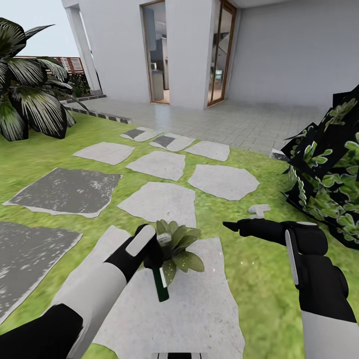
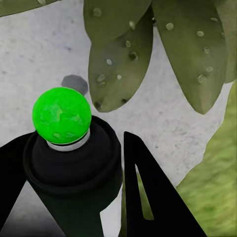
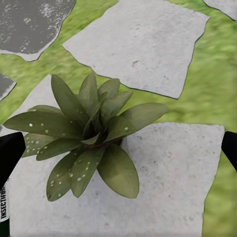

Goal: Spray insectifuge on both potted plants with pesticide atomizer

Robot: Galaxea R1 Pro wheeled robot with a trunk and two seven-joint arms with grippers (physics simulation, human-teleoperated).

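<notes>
The pesticide atomizer (image 1: pixel 160 280) was held clamped in the left tool (image 1: pixel 149 249), its dark-green body hanging below the fingers and its nozzle end aimed at the potted plant (image 1: pixel 178 247) just ahead of that tool, on a grey stepping stone (image 1: pixel 199 309). The spraying step on this plant was judged to be in hand. The right tool (image 1: pixel 234 227) was held apart and empty, hovering beside the plant. Next, the leaves would need full coverage, then the second plant sought.
</notes>
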